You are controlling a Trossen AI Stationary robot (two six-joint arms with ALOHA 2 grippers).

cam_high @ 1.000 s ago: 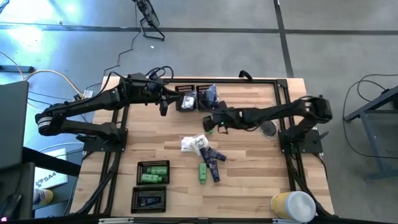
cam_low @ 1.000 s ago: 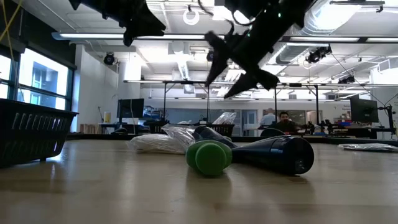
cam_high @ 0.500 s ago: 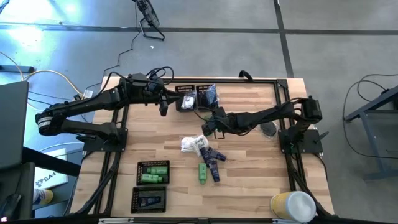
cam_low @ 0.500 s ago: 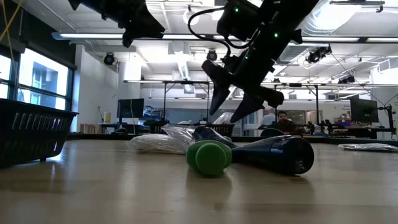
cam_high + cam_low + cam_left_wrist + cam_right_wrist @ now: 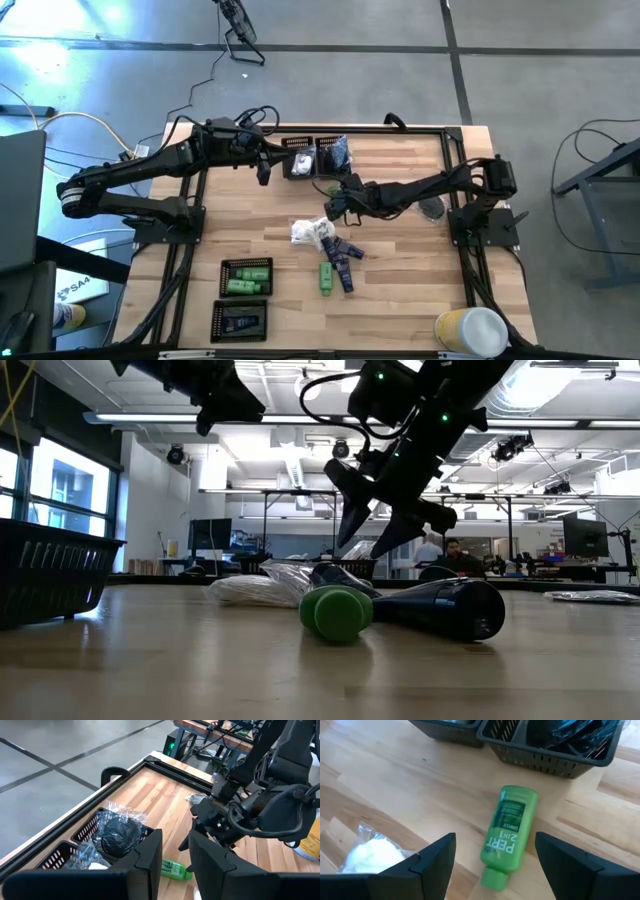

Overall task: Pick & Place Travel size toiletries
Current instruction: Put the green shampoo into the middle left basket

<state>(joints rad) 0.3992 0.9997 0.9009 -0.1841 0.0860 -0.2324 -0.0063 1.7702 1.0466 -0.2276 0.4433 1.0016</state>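
A bright green tube (image 5: 509, 834) lies flat on the wood just in front of the far black mesh trays (image 5: 555, 757); it also shows in the left wrist view as the green tube (image 5: 172, 868). My right gripper (image 5: 495, 840) is open and hovers above this tube, a finger on either side, clear of the table in the low view (image 5: 365, 545). A white crinkly packet (image 5: 305, 232), navy tubes (image 5: 345, 258) and another green tube (image 5: 326, 278) lie in a loose pile mid-table. My left gripper (image 5: 262, 175) waits, mostly closed, beside the far trays.
Two far trays (image 5: 300, 160) hold white packets and dark round pieces in clear bags (image 5: 117, 832). Two near-left trays hold green tubes (image 5: 247, 277) and navy tubes (image 5: 240, 320). A grey disc (image 5: 432, 208) lies under the right arm; a pale cylinder (image 5: 470, 330) stands at the near right corner.
My right gripper moved down, coming lower over the green tube by the far trays, then nearly held still. It stayed open. The left arm and the toiletries kept still.
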